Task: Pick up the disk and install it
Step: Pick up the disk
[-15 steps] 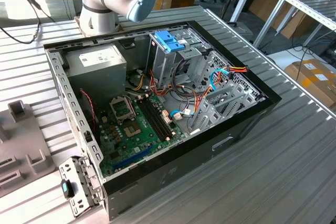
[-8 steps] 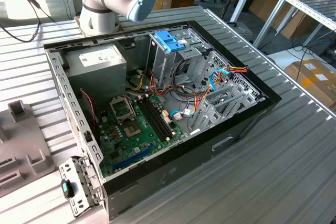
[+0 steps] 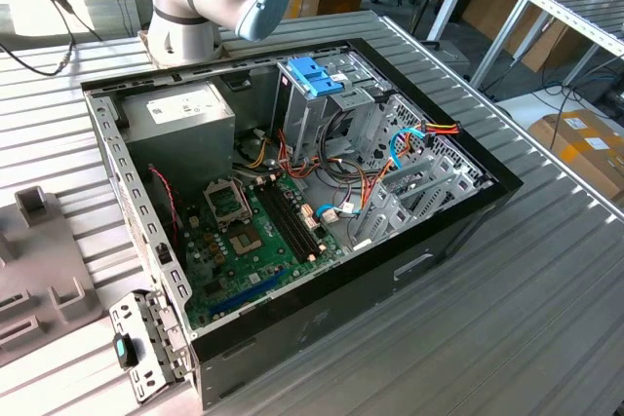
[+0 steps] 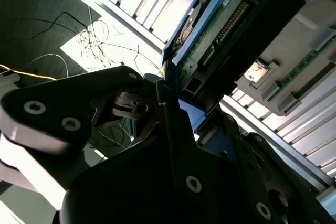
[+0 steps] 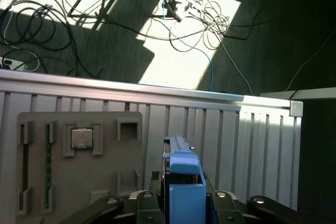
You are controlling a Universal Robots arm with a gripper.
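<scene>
— Between the tips of the claw (image 5: 184, 203), first wrist view, what was that?
— The disk (image 5: 184, 179), pinched edge-on over the slatted desk (image 5: 257, 150). Exterior view: blue cage handle (image 3: 314, 75) sat at twelve o'clock of the open case (image 3: 419, 270).

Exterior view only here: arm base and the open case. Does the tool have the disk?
Observer: Yes. In the first wrist view the tool is shut on the disk.
Operator: Is it over the case?
Observer: No. The slatted table lies beyond it, and it is beside a grey tray that holds a processor chip.
Operator: Which face shows?
Observer: The second wrist view shows the disk's green circuit board.
</scene>
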